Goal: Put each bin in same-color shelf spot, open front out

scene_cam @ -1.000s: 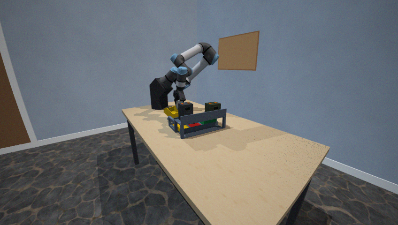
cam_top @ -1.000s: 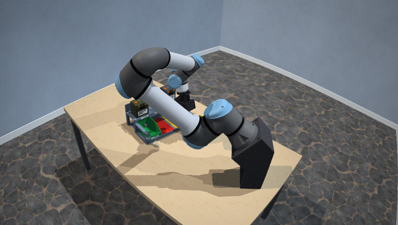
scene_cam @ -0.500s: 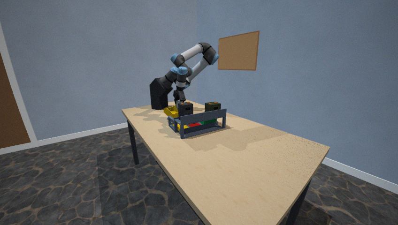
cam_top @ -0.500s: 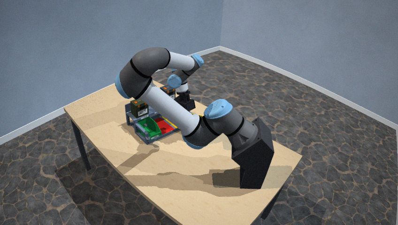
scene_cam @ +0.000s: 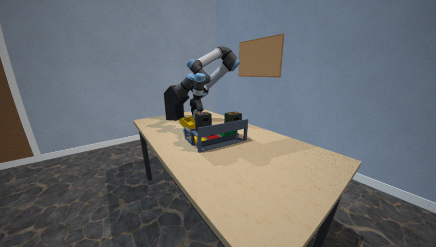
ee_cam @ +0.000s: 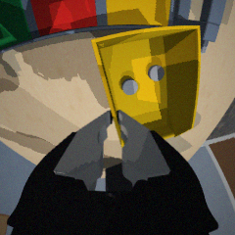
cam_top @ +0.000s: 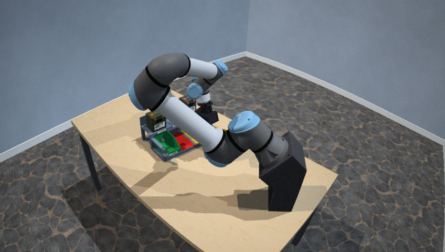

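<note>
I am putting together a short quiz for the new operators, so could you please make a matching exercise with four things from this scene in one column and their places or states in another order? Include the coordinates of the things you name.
Things:
1. green bin (cam_top: 173, 144)
2. yellow bin (scene_cam: 187, 122) (ee_cam: 183, 83)
3. end effector (cam_top: 208, 114) (ee_cam: 115, 111)
4. red mark (cam_top: 184, 140) (scene_cam: 213, 137) (ee_cam: 66, 14)

Places or states:
A. shut on a thin side wall
B. between the green and yellow spots, with no bin on it
C. held by one side wall, outside the shelf's spots
D. in the shelf, over at one end

Right pairs: 1-D, 2-C, 3-A, 4-B

No clear change.
Top and exterior views match the earlier ones (any shift is too small to tell).
</note>
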### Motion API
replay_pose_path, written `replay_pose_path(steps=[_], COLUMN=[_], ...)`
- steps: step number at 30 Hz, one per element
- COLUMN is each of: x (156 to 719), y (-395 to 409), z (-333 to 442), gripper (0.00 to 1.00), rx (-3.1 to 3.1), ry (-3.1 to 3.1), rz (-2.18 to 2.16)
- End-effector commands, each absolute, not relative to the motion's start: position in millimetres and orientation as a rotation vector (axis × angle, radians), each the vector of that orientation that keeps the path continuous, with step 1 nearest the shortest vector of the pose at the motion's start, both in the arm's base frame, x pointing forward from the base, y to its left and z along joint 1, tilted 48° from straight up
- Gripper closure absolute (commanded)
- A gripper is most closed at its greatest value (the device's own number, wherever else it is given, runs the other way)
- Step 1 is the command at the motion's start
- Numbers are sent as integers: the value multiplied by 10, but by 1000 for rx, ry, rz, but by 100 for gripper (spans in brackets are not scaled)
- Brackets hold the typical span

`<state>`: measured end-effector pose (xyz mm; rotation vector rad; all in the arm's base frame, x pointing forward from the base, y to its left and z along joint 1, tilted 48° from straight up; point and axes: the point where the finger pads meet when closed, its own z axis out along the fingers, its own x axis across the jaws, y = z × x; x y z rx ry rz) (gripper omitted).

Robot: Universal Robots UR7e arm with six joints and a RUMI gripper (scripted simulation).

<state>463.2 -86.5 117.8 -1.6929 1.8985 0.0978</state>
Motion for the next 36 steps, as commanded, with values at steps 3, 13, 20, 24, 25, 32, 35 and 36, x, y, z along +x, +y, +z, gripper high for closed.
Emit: replay_pose_path(steps=[3, 13, 20, 24, 25, 32, 35, 36], x=[4605, 4573, 4570, 4569, 4569, 4569, 4569, 4569], y=[-870, -871, -871, -871, -871, -871, -871, -871], z=[1179, 1176, 1176, 1176, 1176, 1176, 1176, 1176], gripper=[100, 100, 100, 100, 100, 100, 100, 100], rx=[-1701, -1711, -1712, -1712, -1712, -1712, -1712, -1712], ry=[1901, 1904, 1904, 1904, 1904, 1904, 1904, 1904], rz=[107, 120, 121, 121, 121, 121, 121, 121])
